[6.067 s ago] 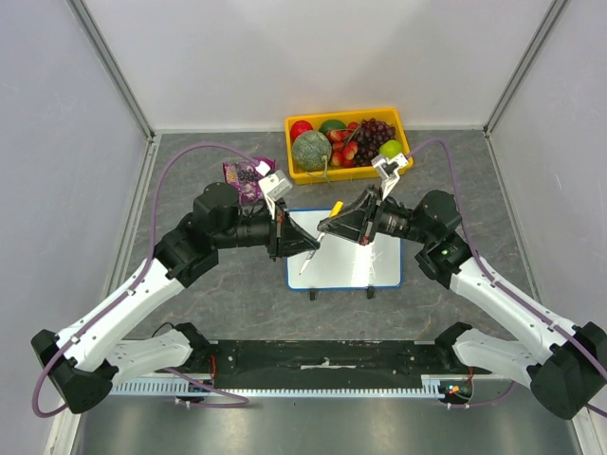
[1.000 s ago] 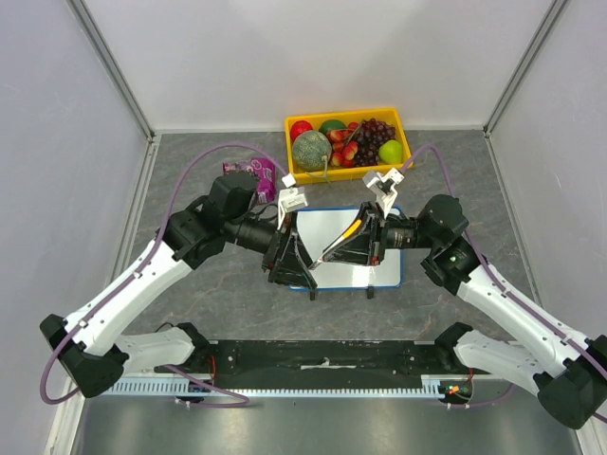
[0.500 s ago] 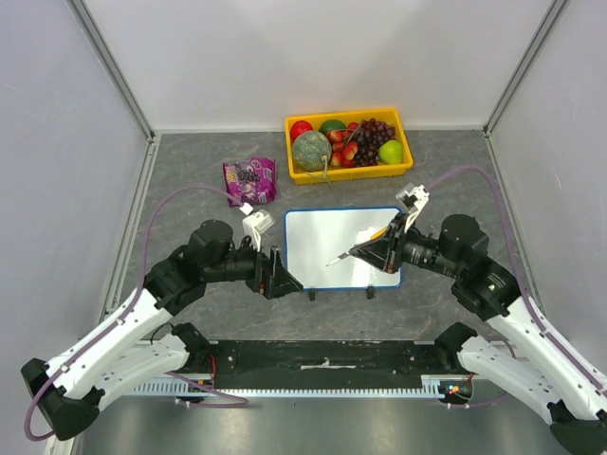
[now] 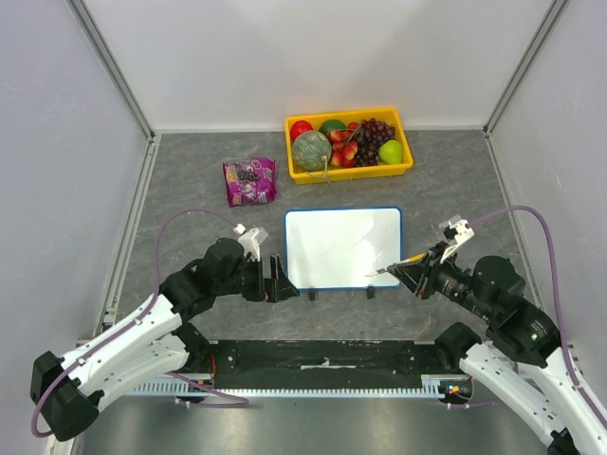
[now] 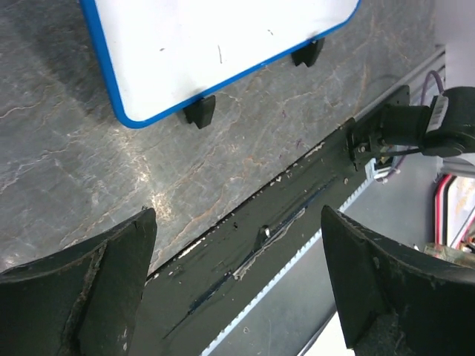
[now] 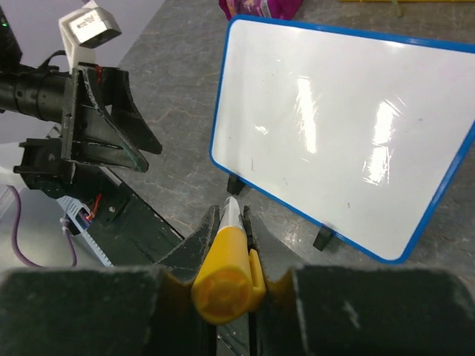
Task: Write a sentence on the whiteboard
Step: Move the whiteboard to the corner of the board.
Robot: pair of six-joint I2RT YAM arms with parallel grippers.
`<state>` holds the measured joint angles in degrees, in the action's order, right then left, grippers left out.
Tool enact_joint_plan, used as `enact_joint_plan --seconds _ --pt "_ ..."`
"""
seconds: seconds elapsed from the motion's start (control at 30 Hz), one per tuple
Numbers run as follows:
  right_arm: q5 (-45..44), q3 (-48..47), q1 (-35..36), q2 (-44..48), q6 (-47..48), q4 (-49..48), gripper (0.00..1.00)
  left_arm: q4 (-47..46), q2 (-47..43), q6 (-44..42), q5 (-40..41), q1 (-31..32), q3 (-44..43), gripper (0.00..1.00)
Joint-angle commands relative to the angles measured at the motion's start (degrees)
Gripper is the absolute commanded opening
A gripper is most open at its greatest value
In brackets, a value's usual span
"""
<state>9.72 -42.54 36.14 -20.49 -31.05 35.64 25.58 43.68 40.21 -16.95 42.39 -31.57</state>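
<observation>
Orange-yellow marker (image 6: 226, 267) is clamped between the fingers of my right claw (image 4: 415, 275), back end toward the wrist camera and thin end pointing at the whiteboard (image 4: 342, 246). My left claw (image 4: 282, 283) is spread wide with nothing in it, hanging just off the board's near-left corner.

The board lies flat mid-table on its little black feet. It looks blank to me: a few tiny specks and some glare, no sentence. So I'd say we're at the very start of the writing step, pen in hand and not one letter down. The tip sits near the board's near-right corner, above it or just off it, not touching as far as I can tell.

For the next move I reckon the right arm has to carry the tip to the upper left of the white area, tilt it down and touch lightly. The board isn't fixed to anything, so I'd guess the left claw may need to steady the rim.

Table (image 4: 190, 190) is grey, stone-look and matte. At the far side sit a yellow tray (image 4: 349, 174) of fruit and a purple snack bag (image 4: 249, 181), both well apart from the board. Plain pale walls (image 4: 313, 57) close in three sides.
</observation>
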Motion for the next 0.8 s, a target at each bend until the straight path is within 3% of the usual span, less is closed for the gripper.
enact_joint_plan --seconds 0.0,0.27,0.6,0.77 --pt "-4.7 0.27 0.07 -1.47 0.72 2.6 0.0 -3.69 0.35 2.68 6.21 0.76 -0.24 0.95" --pt "-8.13 -0.96 0.07 -7.89 1.78 -3.72 0.0 -11.33 11.67 0.93 15.27 4.88 -0.16 0.85" --pt "-8.05 2.21 0.07 -13.17 1.43 -12.26 0.0 -12.84 29.34 5.05 30.3 19.21 -5.96 0.81" --pt "-9.36 1.15 0.07 -14.23 1.25 -13.31 0.0 -14.42 36.29 7.6 33.38 22.99 -7.97 0.68"
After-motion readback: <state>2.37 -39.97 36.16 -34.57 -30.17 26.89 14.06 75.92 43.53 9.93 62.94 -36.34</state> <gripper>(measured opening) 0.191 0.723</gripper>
